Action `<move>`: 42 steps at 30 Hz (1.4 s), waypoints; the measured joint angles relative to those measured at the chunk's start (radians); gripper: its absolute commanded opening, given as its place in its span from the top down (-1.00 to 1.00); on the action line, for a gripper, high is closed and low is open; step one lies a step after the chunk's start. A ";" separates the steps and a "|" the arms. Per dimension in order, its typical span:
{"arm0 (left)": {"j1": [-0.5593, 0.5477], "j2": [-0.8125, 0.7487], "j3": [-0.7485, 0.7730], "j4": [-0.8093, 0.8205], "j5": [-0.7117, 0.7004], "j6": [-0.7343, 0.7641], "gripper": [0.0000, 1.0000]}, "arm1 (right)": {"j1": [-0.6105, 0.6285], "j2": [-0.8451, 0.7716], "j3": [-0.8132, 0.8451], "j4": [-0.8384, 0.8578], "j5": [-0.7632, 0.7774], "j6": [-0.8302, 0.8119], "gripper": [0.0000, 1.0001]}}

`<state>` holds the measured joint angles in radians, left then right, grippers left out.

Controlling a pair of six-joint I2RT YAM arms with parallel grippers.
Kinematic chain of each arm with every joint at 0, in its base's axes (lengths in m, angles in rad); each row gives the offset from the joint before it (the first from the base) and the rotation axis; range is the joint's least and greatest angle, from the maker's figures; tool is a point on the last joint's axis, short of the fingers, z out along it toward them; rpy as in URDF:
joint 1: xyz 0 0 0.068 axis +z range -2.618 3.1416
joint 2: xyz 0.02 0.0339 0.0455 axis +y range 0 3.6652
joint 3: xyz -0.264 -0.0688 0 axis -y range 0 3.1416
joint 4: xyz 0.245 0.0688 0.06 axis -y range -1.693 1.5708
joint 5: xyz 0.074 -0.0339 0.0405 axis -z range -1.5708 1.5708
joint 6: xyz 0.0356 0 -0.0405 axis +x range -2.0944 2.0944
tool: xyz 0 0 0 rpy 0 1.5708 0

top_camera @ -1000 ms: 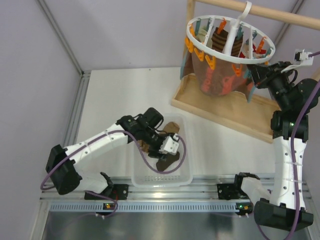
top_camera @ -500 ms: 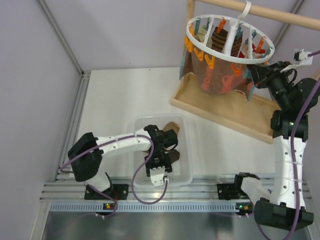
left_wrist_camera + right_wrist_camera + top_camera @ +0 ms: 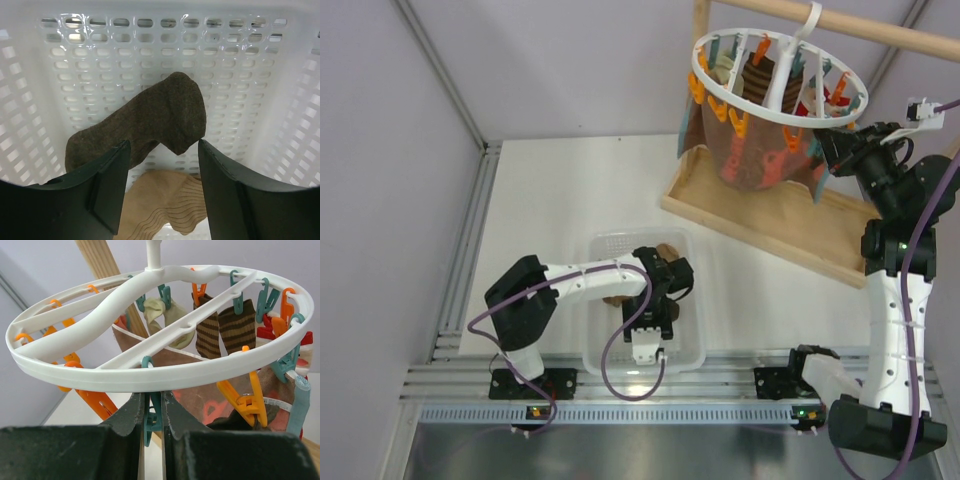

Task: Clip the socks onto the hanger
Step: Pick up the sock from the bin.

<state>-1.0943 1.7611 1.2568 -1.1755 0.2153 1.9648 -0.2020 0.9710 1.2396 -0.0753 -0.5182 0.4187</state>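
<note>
My left gripper (image 3: 162, 190) is open inside the white perforated basket (image 3: 605, 248), jaws down over two socks. A dark brown sock (image 3: 150, 120) lies on the basket floor, and a light tan sock (image 3: 165, 207) lies between my fingers. My right gripper (image 3: 152, 412) is shut on a teal peg (image 3: 153, 420) hanging from the near rim of the white round hanger (image 3: 150, 372), also seen in the top view (image 3: 775, 75). Striped brown and pale socks (image 3: 220, 327) hang from pegs at the far side. In the top view the left gripper (image 3: 660, 300) hides most of the socks.
The hanger hangs from a wooden rod (image 3: 840, 22) on a wooden frame with a base board (image 3: 770, 225) at the back right. A large reddish-brown printed cloth (image 3: 755, 155) hangs inside the ring. Orange pegs (image 3: 240, 397) dangle beside the teal one. Metal rails (image 3: 620, 385) run along the near edge.
My left arm has lowered over the basket's middle and turned down into it, jaws open above the socks. The right arm has not moved.
</note>
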 measured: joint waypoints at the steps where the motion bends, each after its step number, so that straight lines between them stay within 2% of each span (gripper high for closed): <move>1: 0.000 0.008 0.000 0.000 -0.004 0.001 -0.23 | -0.003 0.001 0.000 0.000 -0.001 0.000 1.00; 5: -0.002 0.019 -0.026 0.016 -0.015 0.002 -0.23 | -0.006 0.005 0.000 0.000 -0.006 0.000 1.00; 8: -0.012 0.026 -0.052 0.037 -0.015 0.002 -0.15 | -0.010 0.007 0.000 0.000 -0.008 0.000 1.00; 12: -0.025 0.051 -0.058 0.067 -0.005 0.003 0.32 | -0.010 0.011 0.000 0.000 -0.009 0.000 1.00; 16: -0.027 0.068 -0.051 0.076 0.020 0.005 0.68 | -0.011 0.011 0.000 0.000 -0.011 0.000 1.00; 20: -0.024 0.070 -0.014 0.059 0.069 0.006 0.86 | -0.013 0.011 0.000 0.000 -0.011 -0.001 1.00; 24: -0.003 0.052 0.056 0.012 0.139 -0.002 0.95 | -0.016 0.009 0.000 0.000 -0.012 -0.005 1.00; 27: 0.030 0.016 0.134 -0.041 0.210 -0.066 1.00 | -0.017 0.005 -0.002 0.001 -0.014 -0.005 1.00; 32: 0.103 -0.054 0.303 -0.071 0.342 -0.296 1.00 | -0.017 0.003 -0.005 0.008 -0.015 0.005 1.00; 35: 0.149 -0.069 0.394 -0.066 0.430 -0.515 1.00 | -0.018 0.003 -0.009 0.014 -0.017 0.015 1.00; 38: 0.201 -0.061 0.460 0.026 0.535 -0.851 1.00 | -0.019 0.004 -0.009 0.019 -0.019 0.024 1.00; 40: 0.240 -0.054 0.475 0.188 0.610 -1.188 1.00 | -0.019 0.004 -0.009 0.022 -0.020 0.029 1.00; 42: 0.266 -0.063 0.425 0.436 0.647 -1.540 1.00 | -0.019 0.004 -0.009 0.023 -0.022 0.035 1.00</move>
<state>-0.8284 1.6978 1.6817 -0.7399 0.8623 0.4244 -0.2211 0.9752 1.2304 -0.0528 -0.5400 0.4534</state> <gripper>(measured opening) 0.109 0.081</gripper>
